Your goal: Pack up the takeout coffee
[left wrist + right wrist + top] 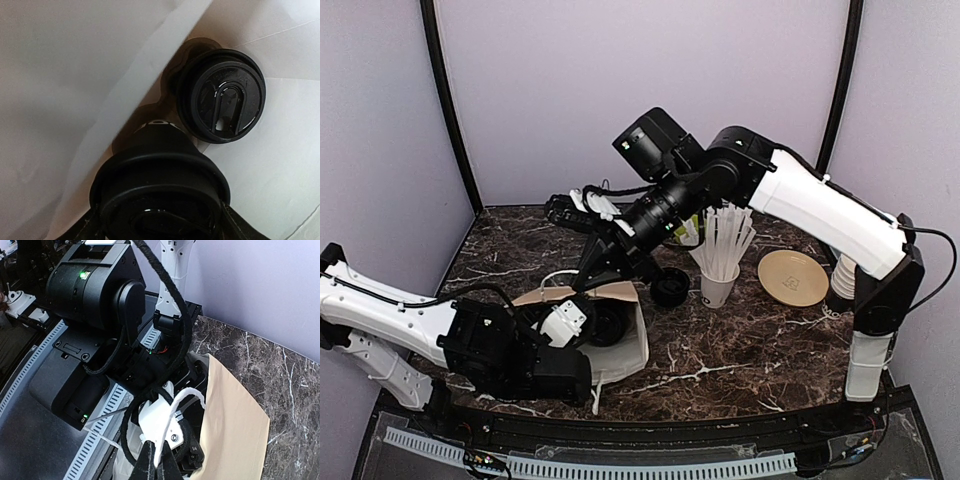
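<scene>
lavender walls close in a dark marbled table (740, 350), where a paper bag (630, 350) stands upright with the left gripper (590, 325) in its mouth and the right gripper (603, 270) just above it. from the left wrist, inside the bag, the left fingers (91, 227) stand wide, holding the near takeout coffee (160, 170) at its glossy black lid, and the far takeout coffee (220, 95), with the same black lid, lies deeper in, just beside it. from the right wrist, the right fingers (150, 460) are pressed together above the bag's tan flap.
</scene>
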Controlling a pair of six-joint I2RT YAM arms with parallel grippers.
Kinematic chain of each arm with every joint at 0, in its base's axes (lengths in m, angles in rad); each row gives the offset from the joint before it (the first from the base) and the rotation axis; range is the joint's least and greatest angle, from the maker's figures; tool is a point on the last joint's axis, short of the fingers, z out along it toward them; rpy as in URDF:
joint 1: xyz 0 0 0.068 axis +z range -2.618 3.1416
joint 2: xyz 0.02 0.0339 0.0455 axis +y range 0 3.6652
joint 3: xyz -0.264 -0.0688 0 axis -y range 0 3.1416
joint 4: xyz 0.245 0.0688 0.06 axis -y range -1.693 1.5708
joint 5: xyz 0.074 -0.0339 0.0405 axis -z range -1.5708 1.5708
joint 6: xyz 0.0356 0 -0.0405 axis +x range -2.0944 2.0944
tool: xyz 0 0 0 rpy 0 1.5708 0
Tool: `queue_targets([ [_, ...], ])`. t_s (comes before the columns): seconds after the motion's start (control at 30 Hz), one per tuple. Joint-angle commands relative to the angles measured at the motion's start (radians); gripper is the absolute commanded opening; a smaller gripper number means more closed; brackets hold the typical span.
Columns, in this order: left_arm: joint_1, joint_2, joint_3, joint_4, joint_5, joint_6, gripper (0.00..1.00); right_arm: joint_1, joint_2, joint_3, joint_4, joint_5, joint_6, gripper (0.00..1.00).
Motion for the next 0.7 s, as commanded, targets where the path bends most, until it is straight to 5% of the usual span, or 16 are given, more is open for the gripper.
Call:
queue_targets([
  [0.0,0.018,0.007,-0.019,-0.107,0.023,-0.075,0.24,0.011,-0.002,0.042,0.057,-0.027,0.034,0.0],
  [0.67,0.165,-0.084,-0.1,0.109,0.095,0.122,0.23,0.007,0.007,0.031,0.071,-0.064,0.058,0.0],
])
